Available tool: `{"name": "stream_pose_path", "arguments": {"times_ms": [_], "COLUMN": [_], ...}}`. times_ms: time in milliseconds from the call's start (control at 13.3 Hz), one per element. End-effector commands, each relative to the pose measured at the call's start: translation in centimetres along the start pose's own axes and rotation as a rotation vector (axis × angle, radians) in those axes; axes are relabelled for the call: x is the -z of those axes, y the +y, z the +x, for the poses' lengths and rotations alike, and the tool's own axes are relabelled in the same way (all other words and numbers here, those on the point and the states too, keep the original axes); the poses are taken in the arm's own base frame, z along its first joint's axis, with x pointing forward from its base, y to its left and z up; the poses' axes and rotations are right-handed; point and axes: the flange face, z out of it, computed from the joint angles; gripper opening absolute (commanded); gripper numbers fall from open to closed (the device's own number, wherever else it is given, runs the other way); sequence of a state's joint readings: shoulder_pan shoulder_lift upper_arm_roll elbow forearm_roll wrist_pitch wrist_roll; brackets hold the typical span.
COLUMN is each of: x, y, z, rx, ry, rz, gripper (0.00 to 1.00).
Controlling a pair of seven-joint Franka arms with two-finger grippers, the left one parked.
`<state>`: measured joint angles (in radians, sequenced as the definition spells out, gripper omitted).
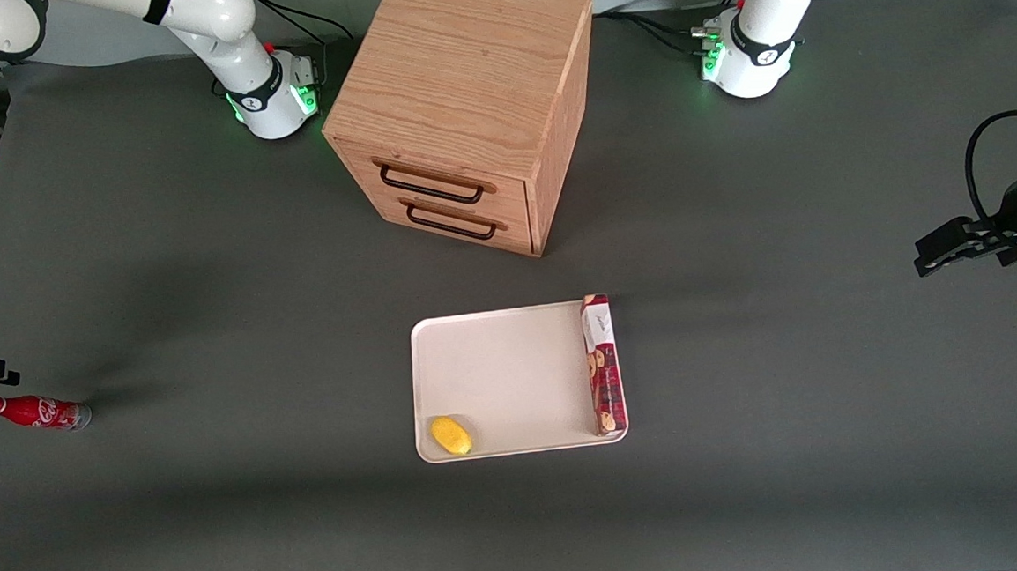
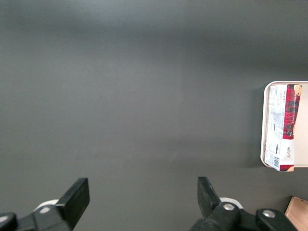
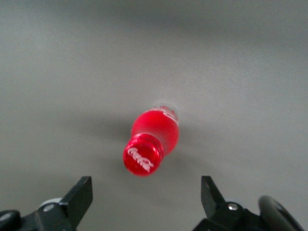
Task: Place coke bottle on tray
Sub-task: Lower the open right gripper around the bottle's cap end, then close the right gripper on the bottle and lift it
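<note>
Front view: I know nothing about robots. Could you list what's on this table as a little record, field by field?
bottle: red coke bottle standing on the dark table, toward the working arm's end, not yet on the tray
end effector: above the bottle, fingers open, holding nothing
tray: cream-white, in front of the cabinet
on tray: cookie box along one edge; yellow item in a corner nearest the camera
cabinet: wooden, two drawers, both shut
</note>
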<state>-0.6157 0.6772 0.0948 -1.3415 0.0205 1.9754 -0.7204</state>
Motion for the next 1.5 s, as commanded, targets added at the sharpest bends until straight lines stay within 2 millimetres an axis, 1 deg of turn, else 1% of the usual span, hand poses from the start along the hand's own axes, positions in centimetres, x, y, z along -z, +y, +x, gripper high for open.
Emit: {"name": "stream_pose_path", "arguments": {"times_ms": [0,150,375,750,900,1050,1350,1425], "x": [0.1,0.6,0.6,0.0,-1.2,-1.6,-1.9,-1.8], "y": [0.8,1.0,1.3,1.5,1.6,1.7,1.8,1.7], "z": [0.8,1.0,0.7,0.7,0.7,1.0,1.0,1.1], "rx": [-0.018,-0.016,-0.019,-0.019,-0.02,-0.021,-0.021,-0.02], "ry": [0.009,0.014,0.008,0.008,0.0,0.013,0.012,0.014], "rz": [0.01,-0.001,-0.008,-0.008,0.002,-0.007,-0.006,-0.006], "gripper": [1.0,1.0,1.0,1.0,1.0,1.0,1.0,0.98]}}
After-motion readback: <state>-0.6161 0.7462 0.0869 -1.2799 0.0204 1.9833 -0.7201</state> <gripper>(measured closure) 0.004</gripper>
